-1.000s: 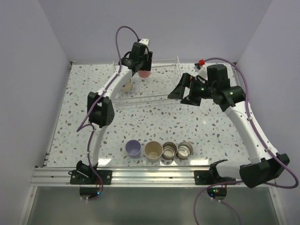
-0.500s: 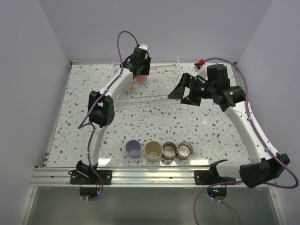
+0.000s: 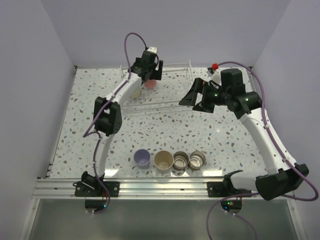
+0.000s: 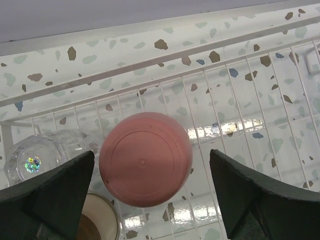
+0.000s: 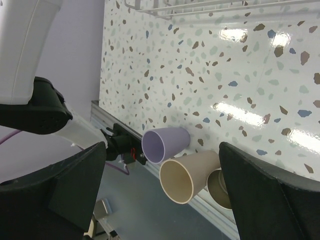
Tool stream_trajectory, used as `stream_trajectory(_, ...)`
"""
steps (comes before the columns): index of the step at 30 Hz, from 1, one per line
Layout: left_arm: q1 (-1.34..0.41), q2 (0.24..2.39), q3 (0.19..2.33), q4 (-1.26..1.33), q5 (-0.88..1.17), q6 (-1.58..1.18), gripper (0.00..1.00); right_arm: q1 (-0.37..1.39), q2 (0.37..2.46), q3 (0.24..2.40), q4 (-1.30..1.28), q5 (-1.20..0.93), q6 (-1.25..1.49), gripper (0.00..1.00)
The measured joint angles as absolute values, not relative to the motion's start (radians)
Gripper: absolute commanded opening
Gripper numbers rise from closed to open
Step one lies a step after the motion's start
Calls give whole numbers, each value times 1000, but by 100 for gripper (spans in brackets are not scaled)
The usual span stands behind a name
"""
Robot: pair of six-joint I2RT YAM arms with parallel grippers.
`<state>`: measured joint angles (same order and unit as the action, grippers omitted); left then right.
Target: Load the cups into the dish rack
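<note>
Coral cup (image 4: pixel 145 159) (base up) in dish rack (image 4: pixel 240 115), left jaws spread, right jaws spread

Upturned cup (image 4: pixel 145 159) in the dish rack (image 4: pixel 235 107), far side; row of four cups (image 3: pixel 170 160) near front edge.

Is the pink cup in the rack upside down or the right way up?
Upside down. The left wrist view shows the coral-red cup with its flat closed bottom facing the camera, no opening showing, inside the dish rack.

No legible text, labels, brands or numbers on anything in view.
</note>
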<state>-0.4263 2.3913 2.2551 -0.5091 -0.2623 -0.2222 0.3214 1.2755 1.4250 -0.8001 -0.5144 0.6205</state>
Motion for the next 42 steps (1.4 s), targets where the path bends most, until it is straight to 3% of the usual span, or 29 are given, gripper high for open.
stream_trajectory(13,-426,2185,2238,-463,-266,-225,100,344,1277,1389,-827,-442,551,98)
stream_trajectory(19,-426,1907,2068,-376,-269,-246,100,578,1337,1379,-932,-295,437,98)
stream_trajectory(29,-426,1546,1576,-320,-281,-321,100,775,1401,1229,-953,-254,374,79)
stream_trajectory(32,-426,1476,1432,-338,-285,-345,100,812,1409,1218,-947,-255,366,65)
stream_trajectory(35,-426,1423,1358,-368,-289,-366,99,844,1418,1211,-928,-257,359,56)
stream_trajectory(42,-426,1301,1299,-399,-298,-404,99,878,1467,1163,-891,-258,350,45)
